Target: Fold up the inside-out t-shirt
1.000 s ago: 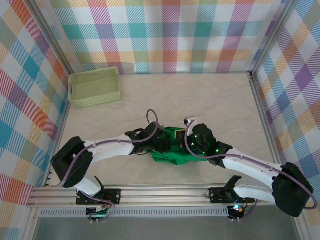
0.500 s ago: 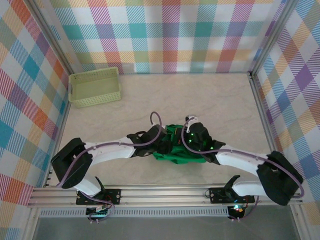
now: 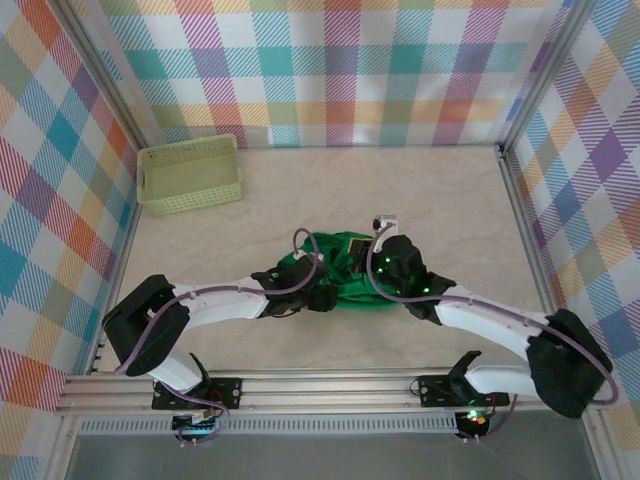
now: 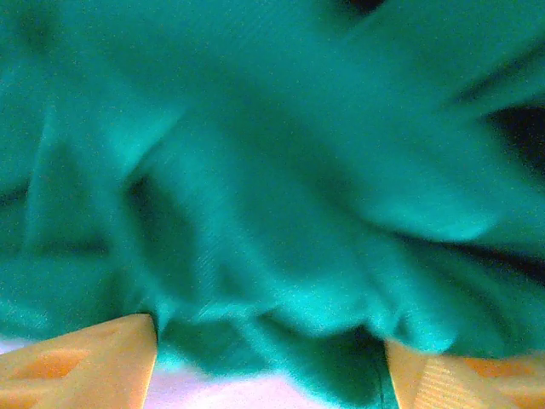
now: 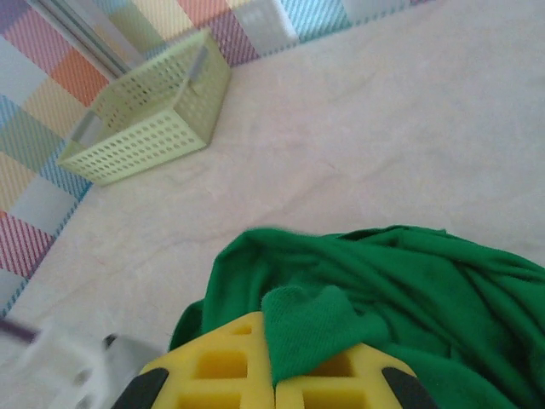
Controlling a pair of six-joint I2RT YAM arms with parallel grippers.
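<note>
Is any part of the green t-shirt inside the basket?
No, the t-shirt lies bunched on the middle of the table, well apart from the basket in the far left corner.

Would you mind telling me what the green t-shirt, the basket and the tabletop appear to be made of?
The t-shirt looks like soft, matte knit fabric: it bunches in loose folds and shows a fine weave. The basket seems to be rigid pale yellow-green plastic, its walls pierced by regular holes. The tabletop looks smooth and marble-patterned, either laminate or stone; I cannot tell which.
</note>
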